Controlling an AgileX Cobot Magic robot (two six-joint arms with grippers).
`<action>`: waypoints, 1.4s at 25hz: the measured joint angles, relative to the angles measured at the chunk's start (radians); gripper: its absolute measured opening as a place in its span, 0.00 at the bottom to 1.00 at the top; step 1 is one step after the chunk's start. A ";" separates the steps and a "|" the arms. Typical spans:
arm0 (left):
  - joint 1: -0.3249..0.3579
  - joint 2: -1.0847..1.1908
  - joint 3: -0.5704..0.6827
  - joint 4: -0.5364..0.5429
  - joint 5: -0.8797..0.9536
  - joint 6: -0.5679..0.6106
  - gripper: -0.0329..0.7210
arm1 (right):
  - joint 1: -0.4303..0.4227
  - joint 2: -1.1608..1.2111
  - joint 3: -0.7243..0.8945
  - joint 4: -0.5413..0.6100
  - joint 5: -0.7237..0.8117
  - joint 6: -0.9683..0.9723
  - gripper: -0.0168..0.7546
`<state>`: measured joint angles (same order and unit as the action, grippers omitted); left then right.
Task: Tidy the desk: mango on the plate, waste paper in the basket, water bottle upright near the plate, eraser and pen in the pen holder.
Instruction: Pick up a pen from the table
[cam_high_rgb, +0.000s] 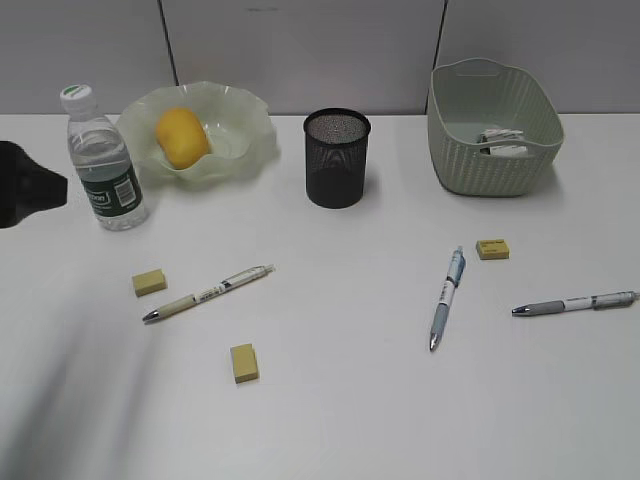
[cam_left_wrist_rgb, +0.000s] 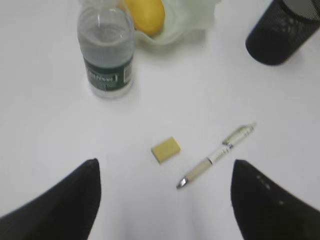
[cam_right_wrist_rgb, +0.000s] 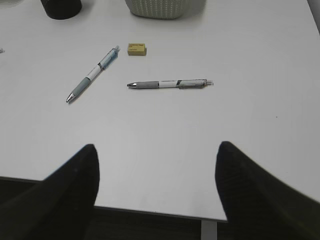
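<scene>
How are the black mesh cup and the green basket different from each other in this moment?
The pen holder is black, round and narrow; the basket is pale green, wider and roughly rectangular. The pen holder's wall is see-through mesh; the basket's is woven-look plastic with cut-out handles. The basket holds the waste paper; no pen or eraser shows in the pen holder. Both stand upright at the back of the desk.

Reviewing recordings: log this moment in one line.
mango on plate | bottle upright | paper in basket | pens, erasers on desk | both grippers open

Office, white desk (cam_high_rgb: 330, 420), partition panels (cam_high_rgb: 300, 50)
</scene>
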<state>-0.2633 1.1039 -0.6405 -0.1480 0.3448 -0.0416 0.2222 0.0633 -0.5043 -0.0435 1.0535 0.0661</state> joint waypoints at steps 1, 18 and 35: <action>0.000 -0.039 -0.028 0.001 0.110 0.000 0.85 | 0.000 0.000 0.000 0.000 0.000 0.000 0.76; 0.000 -0.614 -0.099 0.083 0.869 0.000 0.78 | 0.001 0.000 0.000 0.001 0.000 0.000 0.76; 0.000 -0.965 0.065 0.083 0.854 0.055 0.78 | 0.001 0.000 0.000 0.001 0.000 0.000 0.76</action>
<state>-0.2633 0.1389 -0.5758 -0.0646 1.1990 0.0136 0.2234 0.0633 -0.5043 -0.0426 1.0535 0.0661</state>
